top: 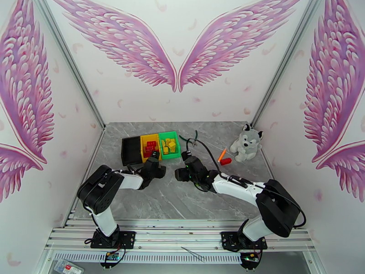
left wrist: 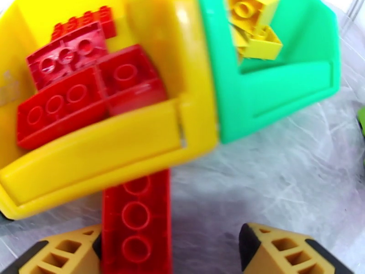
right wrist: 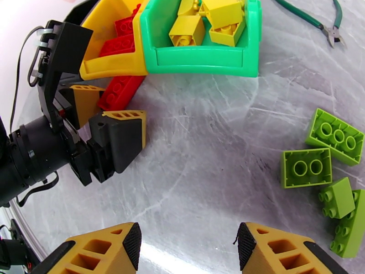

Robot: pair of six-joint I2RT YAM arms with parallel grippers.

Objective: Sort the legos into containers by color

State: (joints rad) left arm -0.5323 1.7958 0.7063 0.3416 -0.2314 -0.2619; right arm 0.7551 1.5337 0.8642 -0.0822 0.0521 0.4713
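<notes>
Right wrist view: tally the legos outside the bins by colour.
Lime green legos: 4
Red lego: 1
Total: 5

Red legos [left wrist: 82, 87], yellow bin [left wrist: 114, 147], green bin [left wrist: 273, 87]

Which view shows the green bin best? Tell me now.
Right wrist: the green bin sits close and sharp, yellow bricks visible inside. Top external shows it whole but tiny; left wrist shows it blurred and cropped.
</notes>
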